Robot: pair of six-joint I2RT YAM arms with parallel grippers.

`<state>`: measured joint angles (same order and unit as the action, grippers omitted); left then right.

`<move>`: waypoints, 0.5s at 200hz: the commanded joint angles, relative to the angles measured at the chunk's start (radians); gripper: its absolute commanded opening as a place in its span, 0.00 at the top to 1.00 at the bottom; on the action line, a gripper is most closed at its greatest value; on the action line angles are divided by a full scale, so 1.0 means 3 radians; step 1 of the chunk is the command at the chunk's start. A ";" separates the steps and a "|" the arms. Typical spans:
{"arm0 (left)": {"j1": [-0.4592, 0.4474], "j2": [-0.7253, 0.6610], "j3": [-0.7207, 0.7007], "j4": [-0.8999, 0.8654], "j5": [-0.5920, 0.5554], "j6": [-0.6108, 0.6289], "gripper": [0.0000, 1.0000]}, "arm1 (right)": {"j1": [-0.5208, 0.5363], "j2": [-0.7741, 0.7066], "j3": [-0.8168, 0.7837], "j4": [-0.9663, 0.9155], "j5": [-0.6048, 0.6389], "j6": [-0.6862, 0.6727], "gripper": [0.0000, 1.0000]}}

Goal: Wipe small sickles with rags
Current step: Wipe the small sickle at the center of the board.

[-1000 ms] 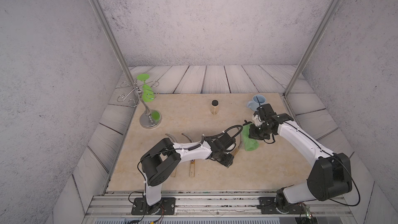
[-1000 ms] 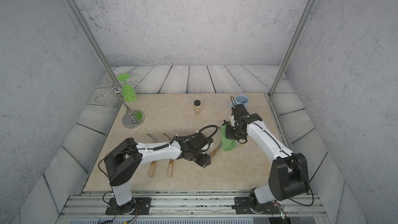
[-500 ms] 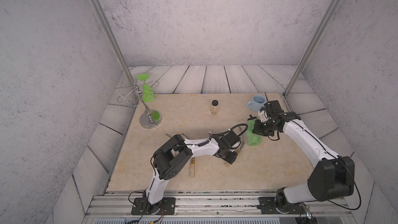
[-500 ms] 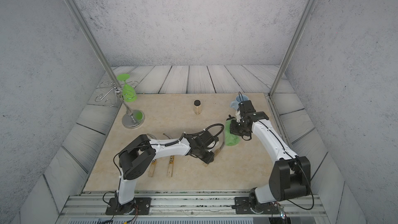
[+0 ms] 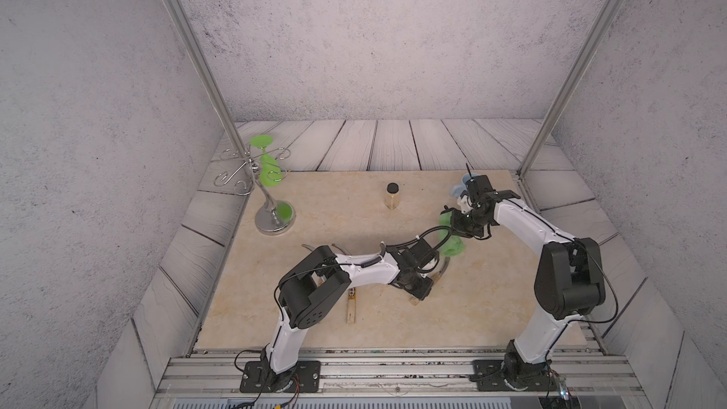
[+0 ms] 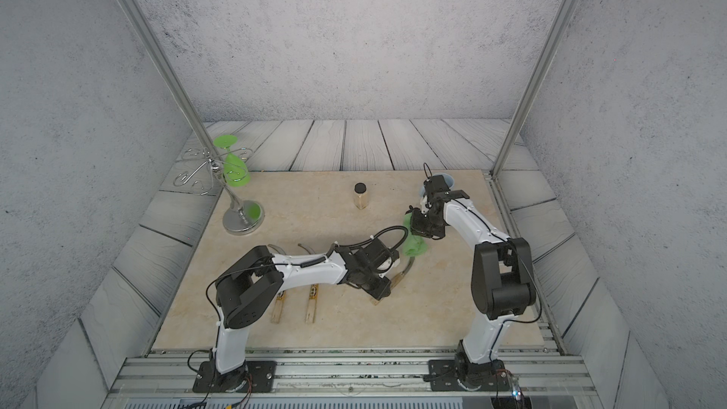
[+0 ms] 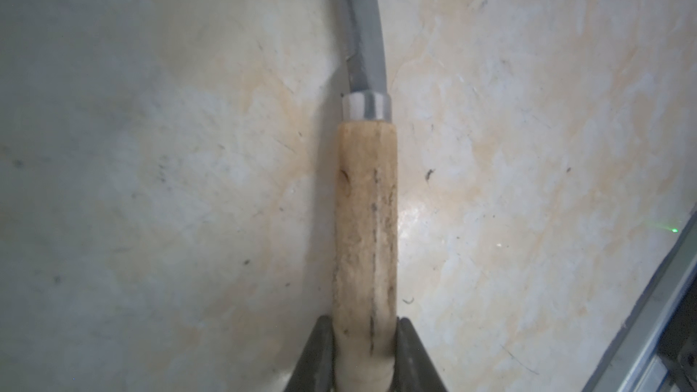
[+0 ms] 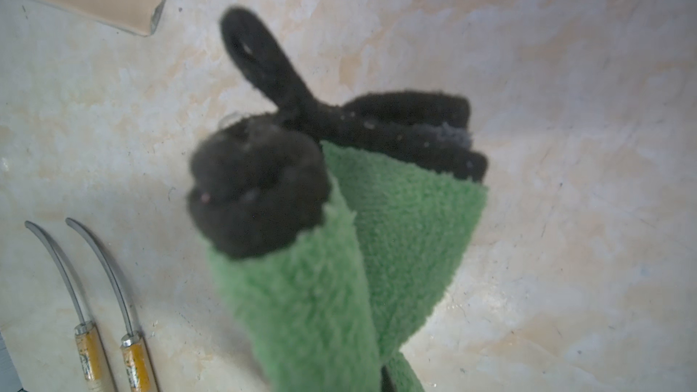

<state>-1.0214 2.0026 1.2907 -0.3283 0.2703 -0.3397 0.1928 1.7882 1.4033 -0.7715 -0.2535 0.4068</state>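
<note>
The left fingers (image 7: 318, 352) pinch tight on the pale wooden handle of one small sickle (image 7: 365, 201), whose grey blade curves away over the table (image 5: 314, 210). The right fingers (image 6: 424, 232) are clamped on the green rag (image 5: 452, 246), which hangs bunched right at that blade's far end. Two more sickles (image 6: 312, 300) lie side by side near the left arm.
</note>
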 commanded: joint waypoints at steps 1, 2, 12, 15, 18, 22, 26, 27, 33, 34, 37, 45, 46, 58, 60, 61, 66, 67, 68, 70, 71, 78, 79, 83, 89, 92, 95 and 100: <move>0.0000 -0.0023 -0.0151 -0.0236 0.0041 -0.0027 0.99 | -0.0010 0.0297 0.0251 -0.0095 0.0144 -0.0021 0.91; 0.0002 -0.0023 -0.0156 -0.0230 0.0043 -0.0030 0.99 | -0.0010 0.0310 0.0262 -0.0096 0.0150 -0.0021 0.91; 0.0004 -0.0029 -0.0179 -0.0225 0.0059 -0.0043 0.99 | -0.0013 0.0453 0.0395 -0.0157 0.0187 -0.0043 0.91; 0.0002 -0.0030 -0.0185 -0.0222 0.0060 -0.0049 0.99 | -0.0010 0.0496 0.0445 -0.0184 0.0197 -0.0046 0.91; 0.0004 -0.0032 -0.0187 -0.0225 0.0060 -0.0051 0.99 | -0.0010 0.0552 0.0491 -0.0214 0.0210 -0.0054 0.91; 0.0000 -0.0028 -0.0191 -0.0225 0.0060 -0.0057 0.99 | -0.0013 0.0615 0.0553 -0.0254 0.0223 -0.0062 0.91; 0.0003 -0.0025 -0.0191 -0.0225 0.0060 -0.0062 0.99 | -0.0011 0.0669 0.0603 -0.0277 0.0217 -0.0067 0.91; 0.0004 -0.0024 -0.0191 -0.0223 0.0063 -0.0063 0.99 | -0.0012 0.0683 0.0614 -0.0282 0.0214 -0.0067 0.91; 0.0003 -0.0021 -0.0196 -0.0223 0.0065 -0.0066 0.99 | -0.0010 0.0764 0.0676 -0.0310 0.0203 -0.0078 0.91; 0.0004 -0.0022 -0.0196 -0.0221 0.0065 -0.0065 0.99 | -0.0009 0.0779 0.0686 -0.0316 0.0202 -0.0080 0.91; 0.0003 -0.0023 -0.0196 -0.0220 0.0068 -0.0073 0.99 | -0.0009 0.0814 0.0710 -0.0332 0.0203 -0.0082 0.91; 0.0004 -0.0021 -0.0197 -0.0220 0.0065 -0.0079 0.99 | -0.0008 0.0906 0.0756 -0.0373 0.0193 -0.0086 0.91; 0.0004 -0.0019 -0.0199 -0.0220 0.0065 -0.0077 0.99 | -0.0008 0.0919 0.0762 -0.0378 0.0197 -0.0090 0.91; 0.0003 -0.0028 -0.0196 -0.0225 0.0065 -0.0088 0.99 | -0.0011 0.1011 0.0767 -0.0419 0.0227 -0.0096 0.92; 0.0004 -0.0028 -0.0196 -0.0225 0.0065 -0.0089 0.99 | -0.0008 0.1026 0.0761 -0.0419 0.0233 -0.0094 0.92; 0.0004 -0.0030 -0.0196 -0.0222 0.0065 -0.0090 0.99 | -0.0008 0.1030 0.0757 -0.0419 0.0235 -0.0093 0.92; 0.0004 -0.0028 -0.0196 -0.0225 0.0065 -0.0097 0.99 | -0.0009 0.1052 0.0733 -0.0419 0.0247 -0.0100 0.92; 0.0004 -0.0028 -0.0196 -0.0225 0.0065 -0.0096 0.99 | -0.0009 0.1056 0.0728 -0.0419 0.0249 -0.0101 0.92; 0.0004 -0.0028 -0.0196 -0.0225 0.0065 -0.0095 0.99 | -0.0009 0.1061 0.0725 -0.0419 0.0251 -0.0102 0.92; 0.0003 -0.0032 -0.0193 -0.0221 0.0069 -0.0096 0.99 | -0.0008 0.1072 0.0714 -0.0422 0.0254 -0.0106 0.92; 0.0001 -0.0035 -0.0192 -0.0221 0.0070 -0.0096 0.99 | -0.0006 0.1073 0.0708 -0.0421 0.0256 -0.0107 0.92; 0.0002 -0.0033 -0.0191 -0.0220 0.0075 -0.0101 0.99 | -0.0005 0.1096 0.0667 -0.0434 0.0279 -0.0116 0.91; 0.0000 -0.0033 -0.0191 -0.0220 0.0075 -0.0100 0.99 | -0.0007 0.1099 0.0661 -0.0437 0.0283 -0.0120 0.92; 0.0000 -0.0032 -0.0187 -0.0216 0.0076 -0.0110 0.99 | -0.0005 0.1113 0.0643 -0.0451 0.0303 -0.0127 0.92; 0.0001 -0.0028 -0.0182 -0.0215 0.0081 -0.0119 1.00 | -0.0004 0.1133 0.0617 -0.0476 0.0329 -0.0137 0.92; 0.0003 -0.0028 -0.0184 -0.0215 0.0085 -0.0123 1.00 | -0.0007 0.1143 0.0608 -0.0487 0.0340 -0.0144 0.91; 0.0004 -0.0029 -0.0186 -0.0215 0.0086 -0.0125 1.00 | -0.0008 0.1154 0.0594 -0.0501 0.0350 -0.0149 0.91; 0.0000 -0.0024 -0.0183 -0.0215 0.0091 -0.0128 1.00 | -0.0008 0.1160 0.0570 -0.0524 0.0369 -0.0156 0.92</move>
<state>-1.0210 1.9842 1.2648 -0.3260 0.2893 -0.3645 0.1928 2.0953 1.5990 -0.8524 -0.1890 0.3840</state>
